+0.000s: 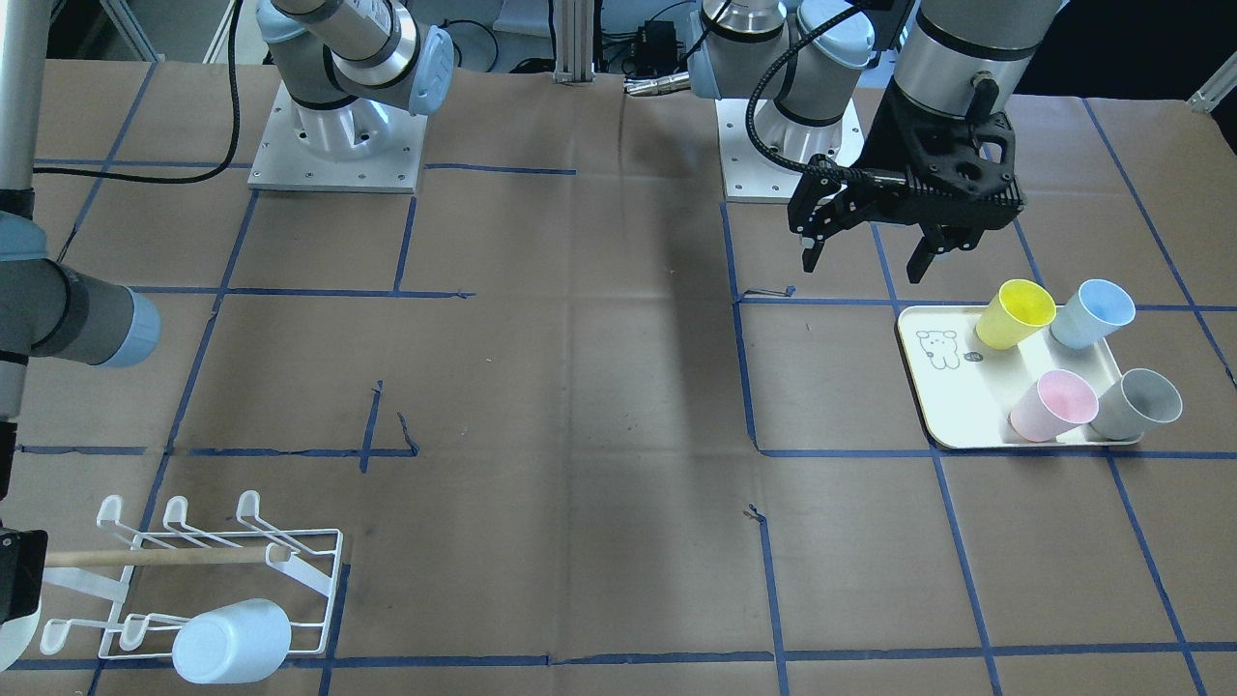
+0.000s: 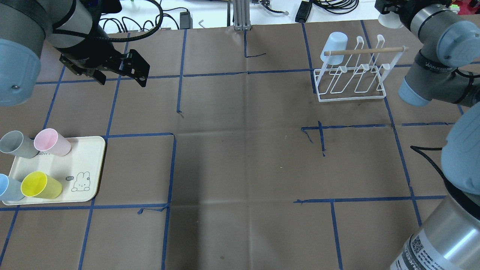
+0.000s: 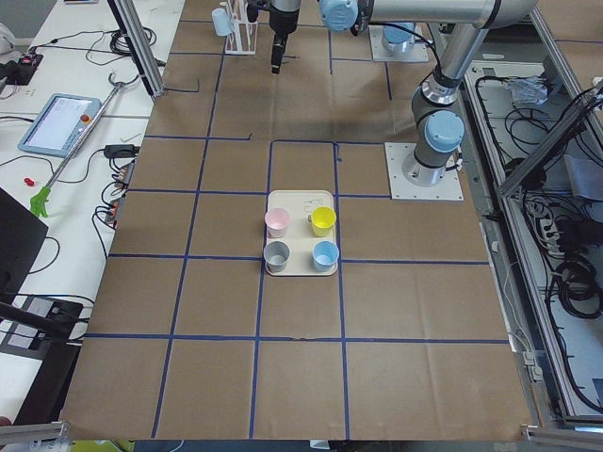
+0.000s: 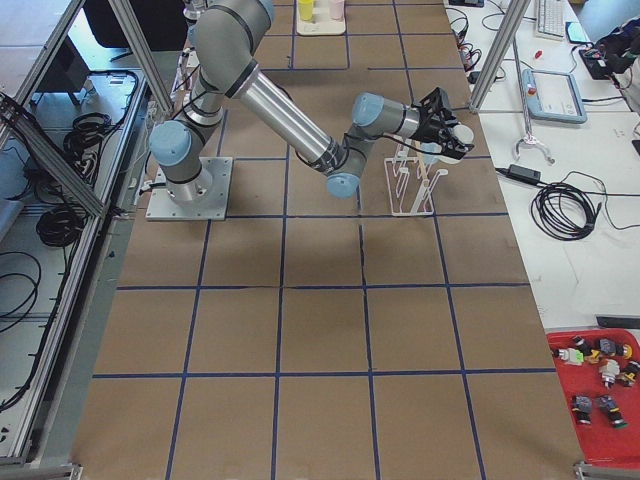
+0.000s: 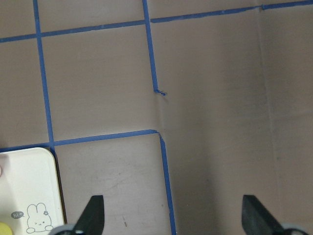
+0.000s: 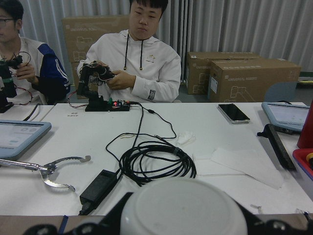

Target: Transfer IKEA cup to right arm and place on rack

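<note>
Rack point(image 2: 363, 50) bearing a pale blue cup point(image 2: 333, 47) stands near the right gripper point(image 6: 183, 223), which pinches a white cup point(image 6: 183, 205); the left gripper point(image 5: 173, 213) hangs spread, well apart from the rack.

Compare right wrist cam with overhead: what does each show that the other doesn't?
Right wrist only: two operators at a white desk with a cable coil. Overhead only: the rack carrying a pale blue cup, the tray with four cups, and the left jaws, open. Both: the white cup between the right jaws, though overhead catches only a sliver at its top right.
</note>
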